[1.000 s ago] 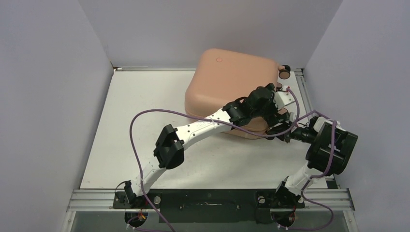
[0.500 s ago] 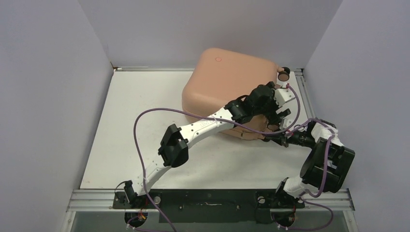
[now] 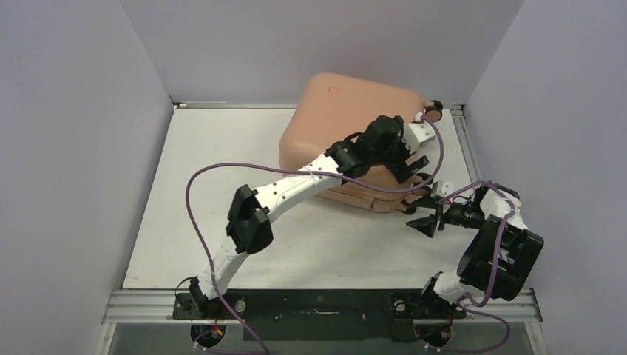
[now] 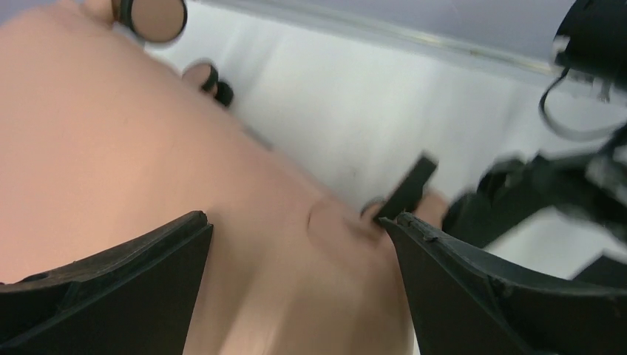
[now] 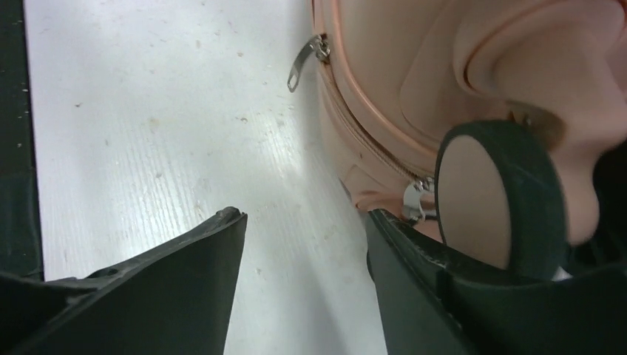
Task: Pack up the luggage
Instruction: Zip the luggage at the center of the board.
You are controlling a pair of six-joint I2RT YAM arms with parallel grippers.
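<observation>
1. The peach suitcase (image 3: 347, 118) lies closed at the far right of the table (image 3: 222, 148) — my left gripper (image 3: 420, 168) is spread open over its shell (on the move)
2. My right gripper (image 3: 425, 213), jaws apart, faces the zip pull (image 5: 416, 201) by the near wheel (image 5: 484, 200) — just opened and backing away

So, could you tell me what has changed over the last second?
The right gripper has drawn back from the near right corner of the luggage toward the arm bases and now hangs open, clear of it. The left gripper has shifted a little leftward and farther back over the shell, jaws open. The luggage itself has barely shifted.
</observation>
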